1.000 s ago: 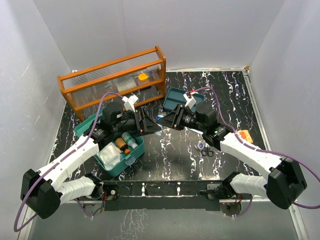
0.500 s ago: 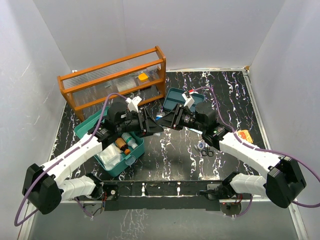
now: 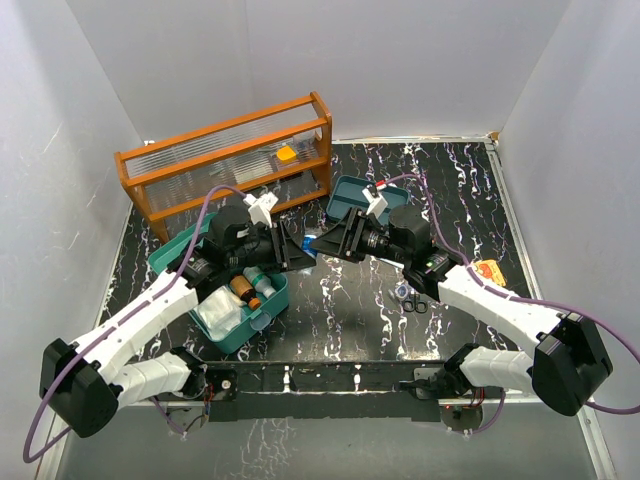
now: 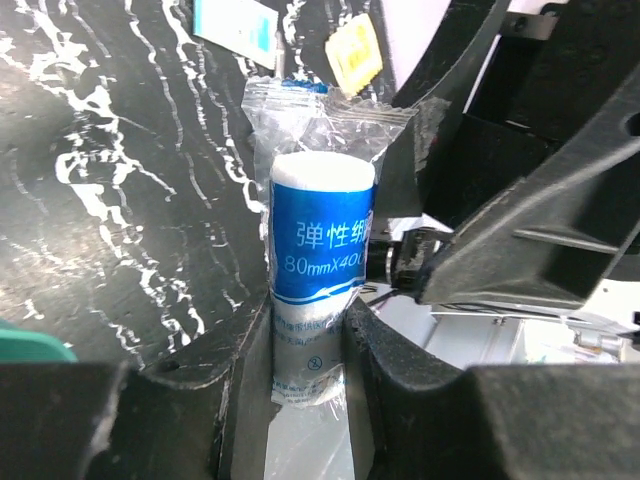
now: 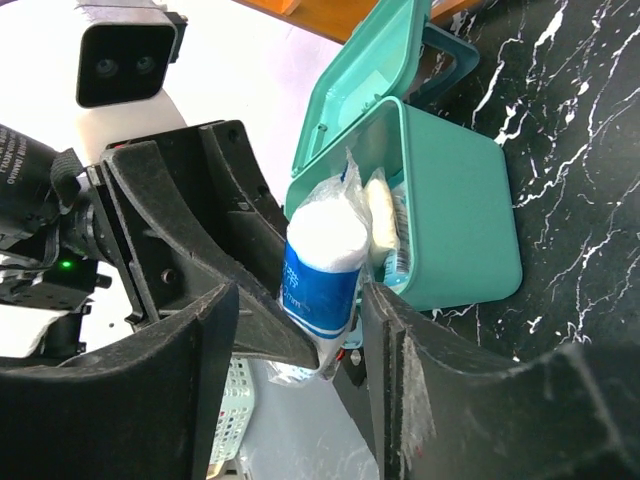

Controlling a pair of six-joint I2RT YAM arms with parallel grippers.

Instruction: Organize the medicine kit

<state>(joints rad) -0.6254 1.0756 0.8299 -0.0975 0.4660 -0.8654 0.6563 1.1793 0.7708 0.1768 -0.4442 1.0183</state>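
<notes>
Left wrist view shows my left hand [image 4: 305, 335] clamped on the bagged bandage roll [image 4: 321, 235] with my right hand [image 5: 300, 295] parted loosely around it, so I would back the right hand straight out before swinging toward the open medicine kit [image 3: 265, 315] at table [image 3: 480, 200] left.

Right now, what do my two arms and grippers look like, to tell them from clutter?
The left arm and right arm match: white shell links, black joints and wrists, a purple cable looping from base to wrist, a white camera block on each wrist. The left gripper and right gripper are black, two flat fingers on a wide triangular frame.
</notes>
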